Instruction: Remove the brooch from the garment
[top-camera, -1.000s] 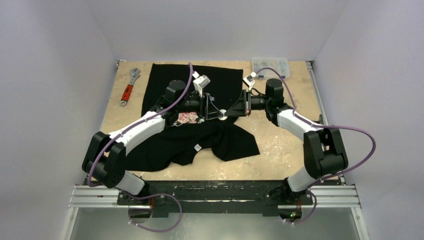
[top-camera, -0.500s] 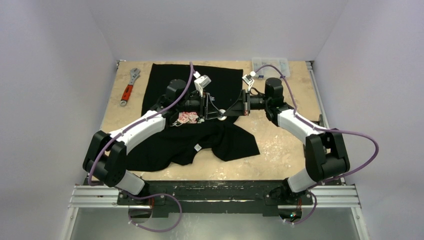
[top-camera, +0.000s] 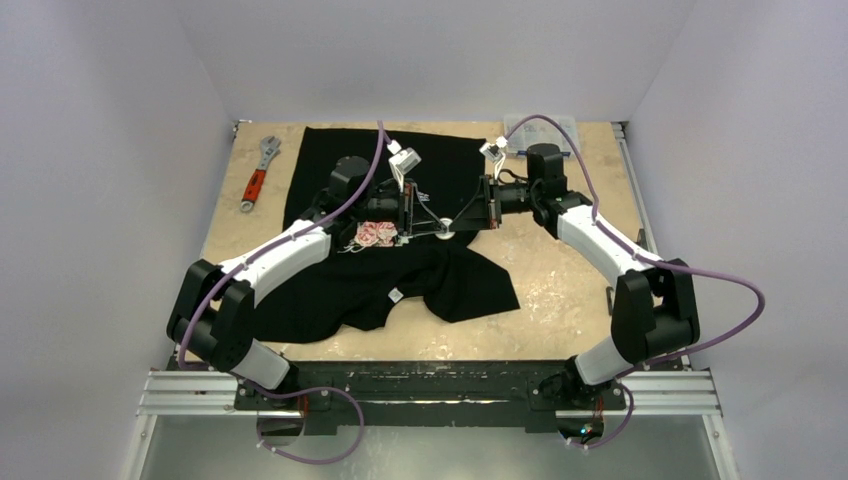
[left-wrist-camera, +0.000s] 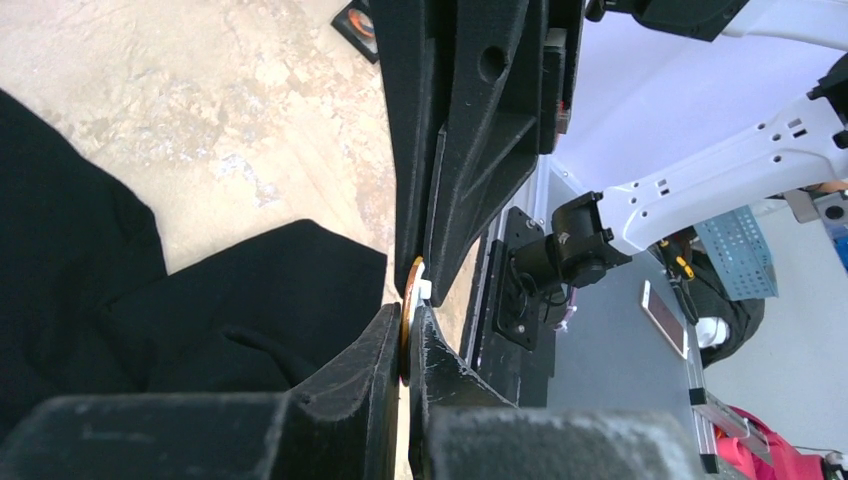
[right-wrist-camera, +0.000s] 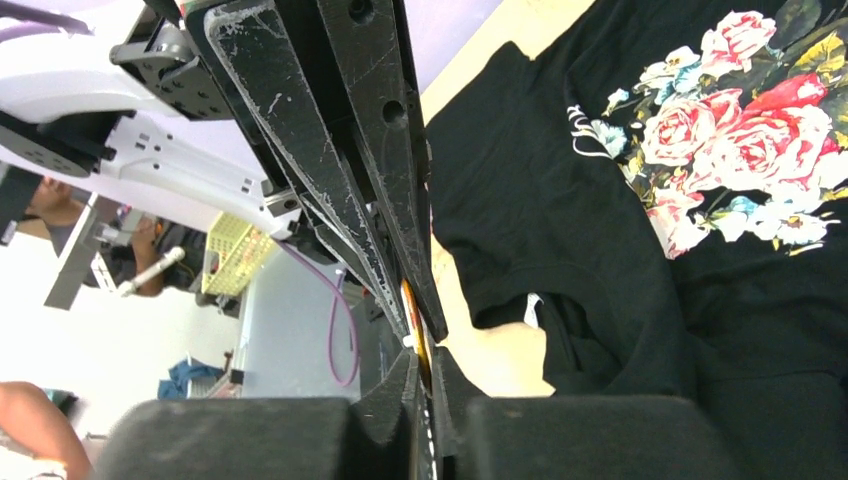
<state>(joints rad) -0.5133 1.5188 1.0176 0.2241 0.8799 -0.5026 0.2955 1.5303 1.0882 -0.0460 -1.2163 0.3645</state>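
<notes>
Lying rumpled: black rose-print tee (top-camera: 350, 290); gold brooch (left-wrist-camera: 411, 282) in both jaws.

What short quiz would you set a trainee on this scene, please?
1. True or false: the left pincer and the right pincer both grip the brooch.
2. What lies left of the garment? A) a wrench B) scissors C) a mug
3. Fill in: the garment's print shows pink ____.

Key: 1 true; 2 A; 3 roses.
</notes>
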